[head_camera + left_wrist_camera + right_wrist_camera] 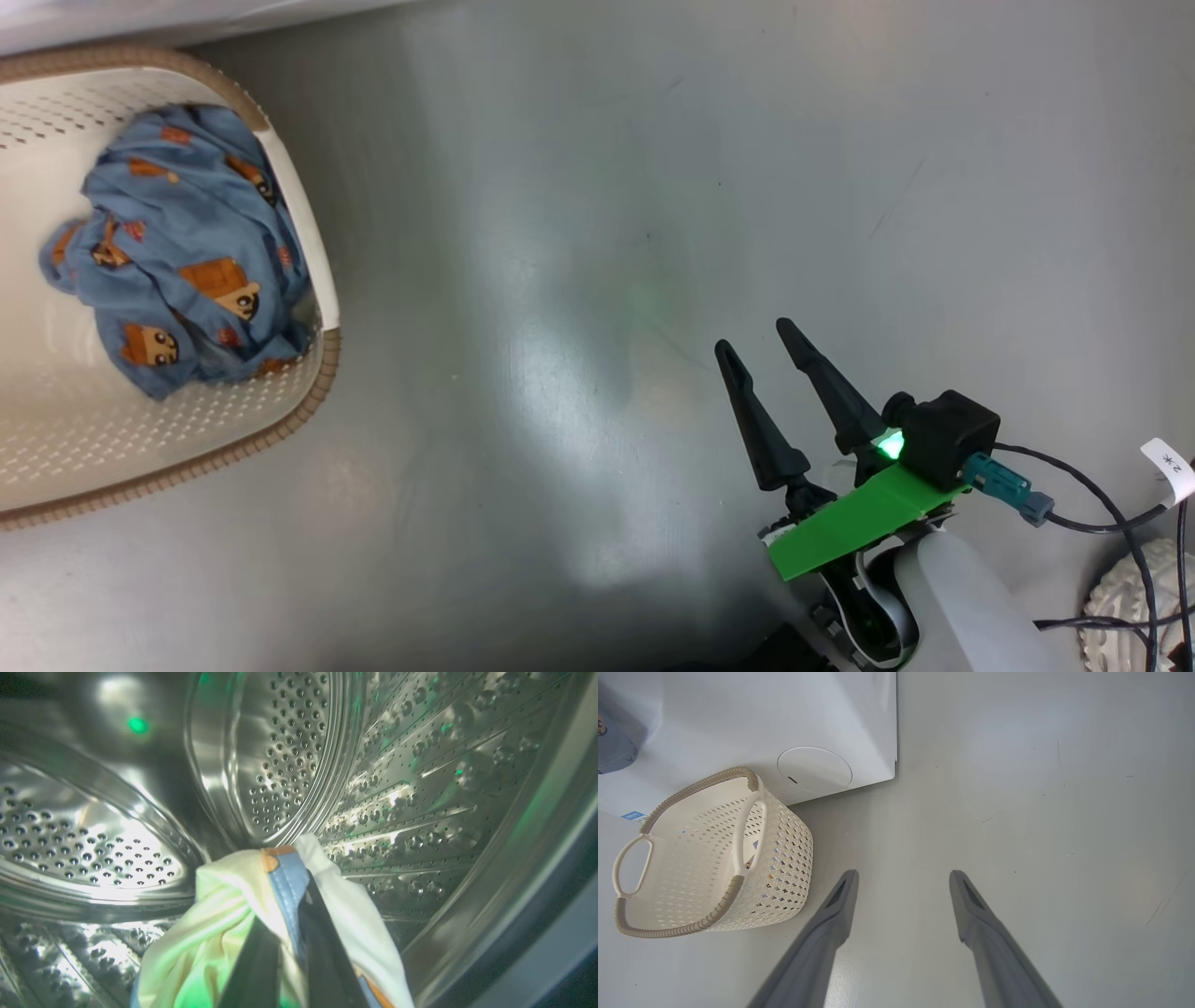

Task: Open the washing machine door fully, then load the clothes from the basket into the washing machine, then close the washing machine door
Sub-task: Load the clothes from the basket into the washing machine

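the left gripper (pixel 286 905) is clamped on a soft cream cloth piece with light-blue trim (pixel 210 905), inside the washing machine's perforated steel drum (pixel 289 756); the right gripper (pixel 754 338) hangs spread wide, empty. light-blue printed fabric (pixel 187 252) lies in the cream perforated plastic basket (pixel 317 373) (loading isn't done). let go this near the mouth, the cloth may cling to the gripper and drag back out.

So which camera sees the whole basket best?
The right wrist view: the basket shows whole, with both handles, brown rim and holey side, beside the washing machine. The head view looks down into it, left part cut off, blue clothes inside. The left wrist view looks into the steel drum.
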Available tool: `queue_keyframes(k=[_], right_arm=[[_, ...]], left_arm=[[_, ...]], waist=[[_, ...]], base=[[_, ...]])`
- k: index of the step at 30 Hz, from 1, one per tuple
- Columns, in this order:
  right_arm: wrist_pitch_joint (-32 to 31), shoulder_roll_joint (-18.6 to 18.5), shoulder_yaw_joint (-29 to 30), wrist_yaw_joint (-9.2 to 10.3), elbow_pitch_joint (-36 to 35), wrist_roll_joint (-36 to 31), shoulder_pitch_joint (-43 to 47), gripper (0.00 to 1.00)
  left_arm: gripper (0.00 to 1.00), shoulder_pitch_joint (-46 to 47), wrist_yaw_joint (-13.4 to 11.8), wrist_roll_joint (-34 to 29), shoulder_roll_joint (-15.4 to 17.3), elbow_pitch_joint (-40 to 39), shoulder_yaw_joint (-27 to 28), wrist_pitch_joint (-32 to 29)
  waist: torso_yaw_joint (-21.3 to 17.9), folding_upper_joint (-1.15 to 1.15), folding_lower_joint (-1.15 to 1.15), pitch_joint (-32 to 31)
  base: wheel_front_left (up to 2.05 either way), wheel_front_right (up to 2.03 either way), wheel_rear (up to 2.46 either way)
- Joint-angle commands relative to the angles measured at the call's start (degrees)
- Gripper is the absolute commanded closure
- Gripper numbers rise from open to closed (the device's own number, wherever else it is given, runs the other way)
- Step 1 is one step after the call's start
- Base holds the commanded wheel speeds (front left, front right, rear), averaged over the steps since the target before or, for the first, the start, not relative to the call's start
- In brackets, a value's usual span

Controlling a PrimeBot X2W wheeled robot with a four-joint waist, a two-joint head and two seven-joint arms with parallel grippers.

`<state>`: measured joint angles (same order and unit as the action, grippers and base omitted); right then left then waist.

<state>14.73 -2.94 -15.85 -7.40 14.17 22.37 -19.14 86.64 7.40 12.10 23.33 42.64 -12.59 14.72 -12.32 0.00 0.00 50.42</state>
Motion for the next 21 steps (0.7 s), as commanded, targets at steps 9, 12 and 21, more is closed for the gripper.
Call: queue_keyframes(k=[9,12,21], right_arm=[[0.27,0.06,-0.54,-0.09,0.21,-0.25,1.15,0.00],[0.27,0.06,-0.04,-0.09,0.36,-0.48,0.98,0.00],[0.27,0.06,2.18,-0.09,0.73,-1.68,0.49,0.00]], left_arm=[[0.00,1.32,-0.62,2.04,0.15,10.50,0.71,-0.75],[0.00,1.70,-0.93,2.09,-0.54,12.06,0.38,-0.54],[0.00,-0.27,-1.44,3.62,-3.51,11.82,0.98,0.21]], waist=[[1.52,0.00,0.00,-2.42],[2.05,0.00,0.00,-3.11],[4.67,0.00,0.00,-5.06]], base=[[0.00,0.00,0.00],[0.00,0.00,0.00],[0.00,0.00,0.00]])
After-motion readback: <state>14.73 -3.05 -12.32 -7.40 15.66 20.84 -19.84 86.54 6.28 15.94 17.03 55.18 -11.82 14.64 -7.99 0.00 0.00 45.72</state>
